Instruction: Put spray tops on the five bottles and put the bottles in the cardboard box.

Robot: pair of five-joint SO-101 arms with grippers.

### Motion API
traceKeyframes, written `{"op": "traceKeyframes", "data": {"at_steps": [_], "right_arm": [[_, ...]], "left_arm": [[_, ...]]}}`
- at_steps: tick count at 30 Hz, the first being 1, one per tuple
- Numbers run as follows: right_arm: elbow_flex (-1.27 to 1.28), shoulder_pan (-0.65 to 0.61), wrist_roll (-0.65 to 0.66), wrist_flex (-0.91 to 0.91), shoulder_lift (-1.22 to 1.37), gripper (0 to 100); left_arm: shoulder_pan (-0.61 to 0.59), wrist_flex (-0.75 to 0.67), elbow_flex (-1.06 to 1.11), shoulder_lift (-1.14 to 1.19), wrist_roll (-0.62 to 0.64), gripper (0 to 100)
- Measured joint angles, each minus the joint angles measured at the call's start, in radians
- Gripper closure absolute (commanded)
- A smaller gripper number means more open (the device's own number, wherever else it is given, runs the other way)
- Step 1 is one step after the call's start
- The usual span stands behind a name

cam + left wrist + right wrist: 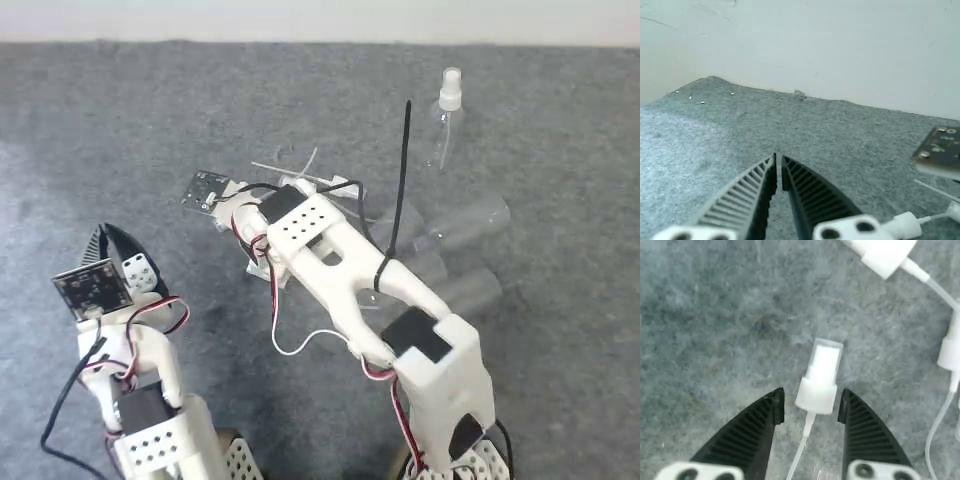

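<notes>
Right hand (811,401): fingers (760,425) part open, gripping nothing. A white spray top (820,377) lies flat on the desk (705,315) between them, its thin dip tube trailing back toward my wrist. There is a clear gap at one finger; the other sits just beside the top's collar, and I cannot tell whether it touches.

Near it lie two more spray tops, one (885,255) out beyond my fingertips and one (950,355) off to the side with its tube curving away.

Left hand (778,167): closed to a thin slit, nothing in it, raised above the grey desk and facing the pale wall (840,45). Another spray top (905,226) lies near its base.

From the high view, an upright bottle (447,125) with a top already fitted stands well beyond my right arm. Clear uncapped bottles (475,218) lie on their sides beside that arm, partly hidden under it.
</notes>
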Motion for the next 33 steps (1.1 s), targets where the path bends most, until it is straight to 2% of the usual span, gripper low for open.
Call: {"op": "traceKeyframes", "data": {"at_steps": [6,12,20,27,33], "right_arm": [[-0.048,0.002,0.002,0.0,0.068,83.4],[-0.072,0.002,0.005,0.0,0.11,91.6],[-0.072,0.008,0.005,0.006,0.114,92.3],[-0.089,0.028,0.005,0.15,0.114,92.3],[-0.089,0.031,-0.051,0.255,0.106,92.3]], "left_arm": [[0.0,0.0,0.0,0.0,0.0,99],[0.0,0.0,0.0,0.0,0.0,99],[0.0,0.0,0.0,0.0,0.0,99],[0.0,0.0,0.0,0.0,0.0,99],[0.0,0.0,0.0,0.0,0.0,99]]}}
